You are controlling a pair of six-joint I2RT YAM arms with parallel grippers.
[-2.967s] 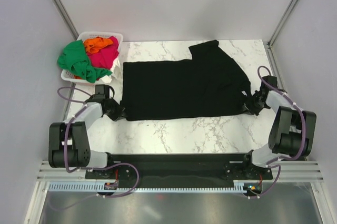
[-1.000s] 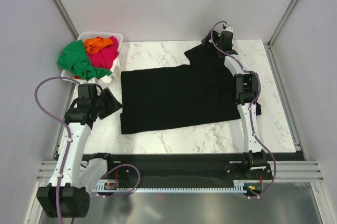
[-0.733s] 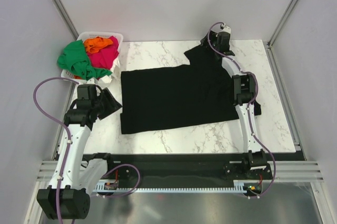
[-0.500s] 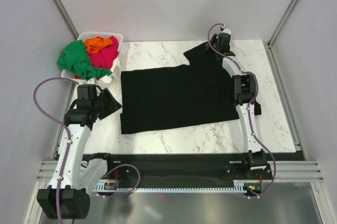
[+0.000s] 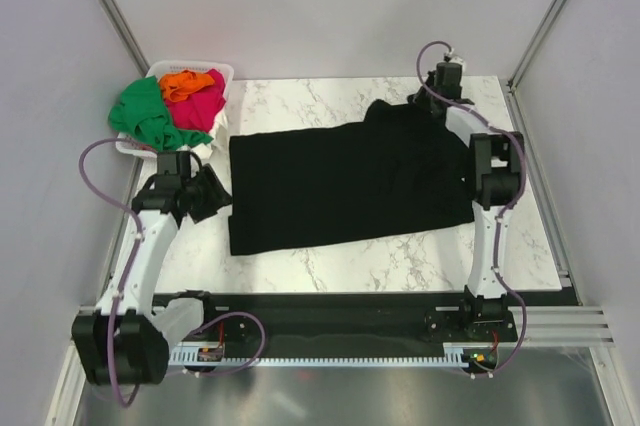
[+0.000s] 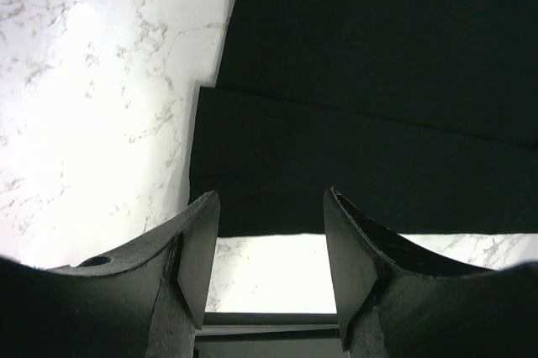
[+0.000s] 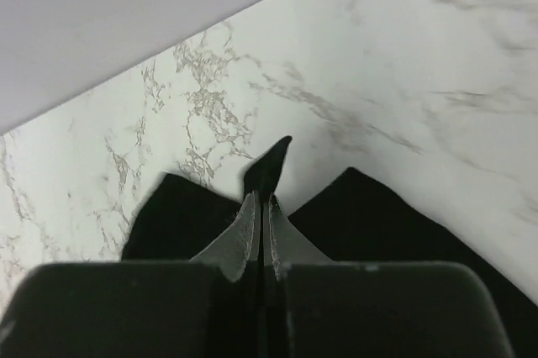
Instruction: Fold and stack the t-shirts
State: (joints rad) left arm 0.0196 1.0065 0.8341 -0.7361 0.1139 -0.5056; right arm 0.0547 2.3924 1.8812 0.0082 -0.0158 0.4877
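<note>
**A:** Where does it stand, starting from our side?

**B:** Nearest us, the left tool [image 6: 269, 211] hangs with its jaws apart and nothing between them. It is just over the near left corner of the black t-shirt [image 5: 340, 181].

**A:** And the shirt itself?

**B:** It is spread wide across the middle of the bench [image 5: 330, 251], mostly flat. One layer steps over another at that corner, but I judge that no proper fold is finished.

**A:** Further back?

**B:** The right tool [image 7: 261, 203] is pinched together on a little peak of the black cloth at the shirt's far right corner.

**A:** And the others?

**B:** At the far left, the green tee [image 5: 145, 116], orange tee [image 5: 185, 83], pink-red tee [image 5: 205, 104] and a white one lie heaped, unfolded, in the white basket [image 5: 215, 71]. So it looks early: the first shirt is only being arranged, at least four wait, and no stack has begun.
</note>
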